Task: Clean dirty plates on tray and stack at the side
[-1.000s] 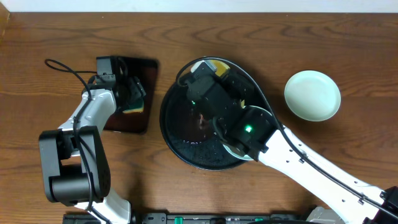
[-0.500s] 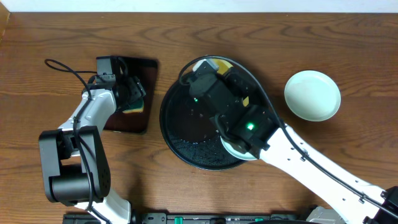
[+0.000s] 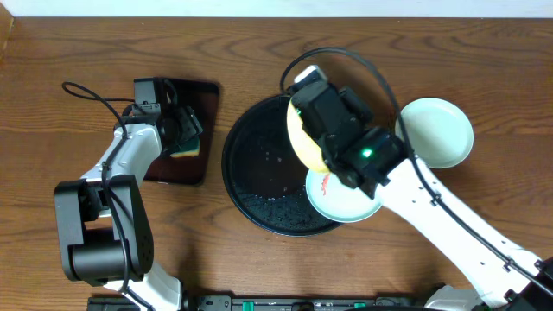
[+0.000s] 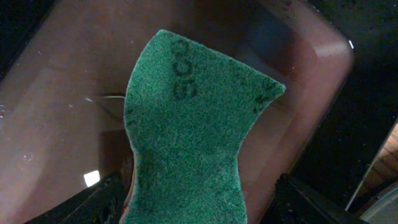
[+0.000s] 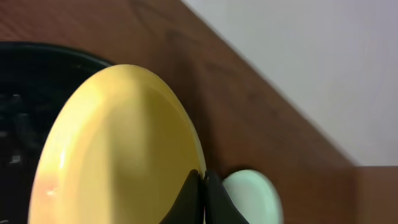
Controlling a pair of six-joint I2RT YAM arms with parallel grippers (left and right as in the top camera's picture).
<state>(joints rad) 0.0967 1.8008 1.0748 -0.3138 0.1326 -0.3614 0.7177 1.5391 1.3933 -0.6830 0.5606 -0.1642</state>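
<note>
My right gripper is shut on the rim of the yellow plate and holds it tilted on edge above the right side of the black round tray. The yellow plate also shows in the overhead view. A pale plate with red smears lies at the tray's lower right rim. Another pale plate lies on the table to the right. My left gripper straddles the teal sponge on the dark rectangular tray; its fingers stand apart from the sponge's sides.
The dark rectangular tray lies left of the round tray. A black cable loops over the table at the left arm. Bare wooden table lies at the far right.
My right gripper has lowered the yellow plate a little and moved it slightly right, keeping it tilted on edge. The smeared pale plate is now uncovered. The left arm has not moved.
</note>
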